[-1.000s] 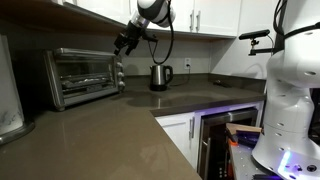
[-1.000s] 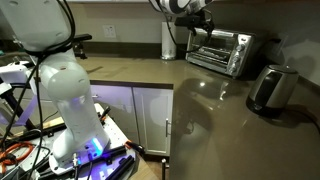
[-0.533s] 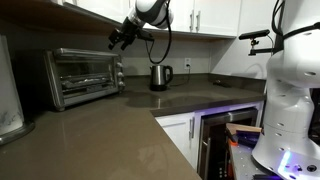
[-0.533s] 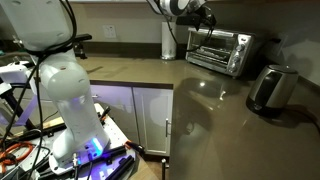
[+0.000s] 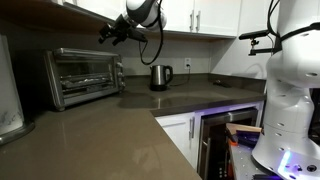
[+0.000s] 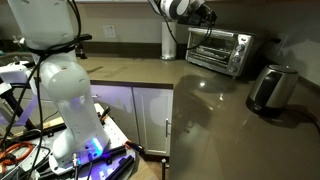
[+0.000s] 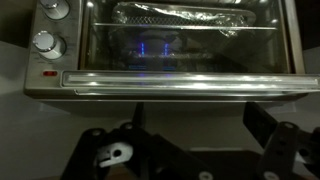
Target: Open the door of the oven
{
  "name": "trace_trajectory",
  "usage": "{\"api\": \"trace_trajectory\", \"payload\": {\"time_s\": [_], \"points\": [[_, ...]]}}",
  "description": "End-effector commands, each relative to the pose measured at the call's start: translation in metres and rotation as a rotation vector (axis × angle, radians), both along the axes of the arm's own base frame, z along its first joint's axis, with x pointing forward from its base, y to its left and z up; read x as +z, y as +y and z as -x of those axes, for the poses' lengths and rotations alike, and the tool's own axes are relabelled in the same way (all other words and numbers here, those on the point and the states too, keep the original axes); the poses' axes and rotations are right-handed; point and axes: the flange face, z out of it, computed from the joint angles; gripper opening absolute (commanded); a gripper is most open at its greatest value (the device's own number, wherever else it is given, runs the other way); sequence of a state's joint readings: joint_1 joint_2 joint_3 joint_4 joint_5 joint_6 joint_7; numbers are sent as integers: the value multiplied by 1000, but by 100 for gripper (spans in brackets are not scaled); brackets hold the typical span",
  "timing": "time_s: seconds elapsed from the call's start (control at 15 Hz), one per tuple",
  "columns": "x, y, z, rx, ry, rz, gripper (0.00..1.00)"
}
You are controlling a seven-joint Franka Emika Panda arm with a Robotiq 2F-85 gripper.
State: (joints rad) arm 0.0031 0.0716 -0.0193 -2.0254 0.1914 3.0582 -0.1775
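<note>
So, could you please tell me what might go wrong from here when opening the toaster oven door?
1. The open claw hovers above the toaster oven, clear of the bar handle; a misjudged descent could hit the oven's top or the door glass.
2. The handle looks slim and shiny, so the claw may slip off.
3. The oven seems to stand free on the countertop; pulling might drag it forward.

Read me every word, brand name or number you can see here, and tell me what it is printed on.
None: no text can be read in any view.
On the oven, beside the knobs: any markings are too blurred to read; only a small red mark shows.
On the kettle: too small to make out any label.
</note>
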Motion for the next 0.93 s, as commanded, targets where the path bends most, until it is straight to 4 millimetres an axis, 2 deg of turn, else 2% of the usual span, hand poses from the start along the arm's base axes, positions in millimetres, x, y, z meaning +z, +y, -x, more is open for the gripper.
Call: {"api": "trace_trajectory", "payload": {"time_s": [0.0,0.53,0.87], "points": [[1,1,-22,27,-38,16,100],[-9,-19,-49,35,-45,64,100],[-10,-22,-65,48,-72,48,100]]}}
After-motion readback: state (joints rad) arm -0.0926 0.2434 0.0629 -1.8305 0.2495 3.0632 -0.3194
